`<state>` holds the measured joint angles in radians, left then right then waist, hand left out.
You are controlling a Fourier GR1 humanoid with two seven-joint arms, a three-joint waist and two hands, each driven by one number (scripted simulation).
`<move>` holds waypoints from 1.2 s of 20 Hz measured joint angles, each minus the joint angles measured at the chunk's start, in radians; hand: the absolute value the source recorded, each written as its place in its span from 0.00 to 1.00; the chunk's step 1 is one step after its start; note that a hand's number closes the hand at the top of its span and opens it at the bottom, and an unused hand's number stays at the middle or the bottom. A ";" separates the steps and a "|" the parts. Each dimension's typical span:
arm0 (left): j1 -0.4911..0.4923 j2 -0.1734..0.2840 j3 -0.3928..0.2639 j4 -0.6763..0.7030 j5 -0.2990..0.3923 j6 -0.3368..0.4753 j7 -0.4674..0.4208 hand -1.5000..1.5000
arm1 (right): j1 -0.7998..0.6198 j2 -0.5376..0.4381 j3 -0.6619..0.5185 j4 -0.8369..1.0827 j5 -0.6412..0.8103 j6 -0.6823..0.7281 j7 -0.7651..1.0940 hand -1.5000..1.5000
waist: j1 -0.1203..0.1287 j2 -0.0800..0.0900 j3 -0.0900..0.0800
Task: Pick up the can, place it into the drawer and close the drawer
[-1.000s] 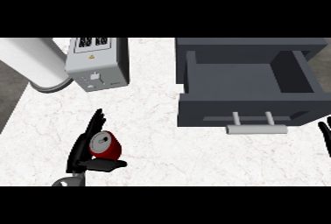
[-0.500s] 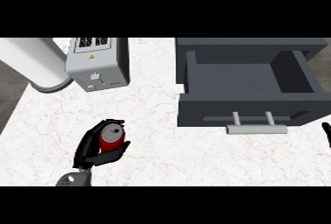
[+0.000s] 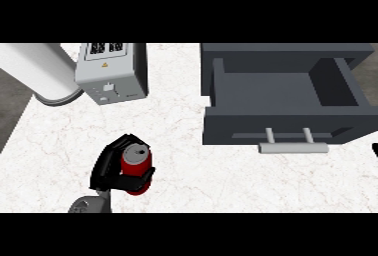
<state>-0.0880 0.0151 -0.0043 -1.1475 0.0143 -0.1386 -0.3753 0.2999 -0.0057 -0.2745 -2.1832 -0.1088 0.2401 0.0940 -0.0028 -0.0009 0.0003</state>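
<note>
The left hand (image 3: pixel 111 167) is wrapped around the red can (image 3: pixel 136 166) at the lower left of the white marbled surface (image 3: pixel 221 175). Its fingers curl over the can's left side and its thumb crosses the front lower down, so it is grasping the can. The can's grey top faces up and slightly away from the robot; whether its base touches the surface or is lifted just clear cannot be told from this steep angle. The grey forearm enters from the lower edge right beneath the hand.

Well apart, at the upper right, the dark grey drawer (image 3: pixel 284 90) stands pulled open, its inside bare, with a pale bar handle (image 3: pixel 292 146) on its front panel facing the robot. At the upper left stands a silver toaster (image 3: pixel 111 75), and just beside it on the left a white cylinder (image 3: pixel 40 72) stands upright near the surface's corner.

Of the right hand (image 3: pixel 375 149), only a small black tip shows at the right edge, too little to tell how its fingers stand.
</note>
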 measured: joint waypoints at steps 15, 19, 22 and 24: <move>-0.161 0.050 0.126 -0.091 0.072 0.143 0.165 1.00 | 0.023 -0.003 0.006 -0.023 -0.014 -0.007 0.002 0.00 | -0.001 0.000 0.000; -0.209 0.026 0.073 -0.169 0.032 0.191 0.238 1.00 | 0.059 0.001 0.021 -0.031 -0.009 -0.012 -0.029 0.00 | -0.002 -0.001 0.000; -0.256 0.012 0.035 -0.238 0.009 0.229 0.323 1.00 | 0.048 -0.006 0.019 -0.021 -0.014 -0.026 -0.031 0.00 | -0.002 -0.001 0.000; -0.277 0.002 0.001 -0.297 0.000 0.255 0.392 1.00 | 0.034 -0.017 0.006 -0.025 -0.021 -0.027 -0.012 0.00 | 0.000 -0.001 0.000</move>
<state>-0.3649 0.0167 -0.0038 -1.4442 0.0141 0.1167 0.0164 0.3336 -0.0224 -0.2680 -2.2085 -0.1294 0.2135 0.0820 -0.0032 -0.0022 0.0005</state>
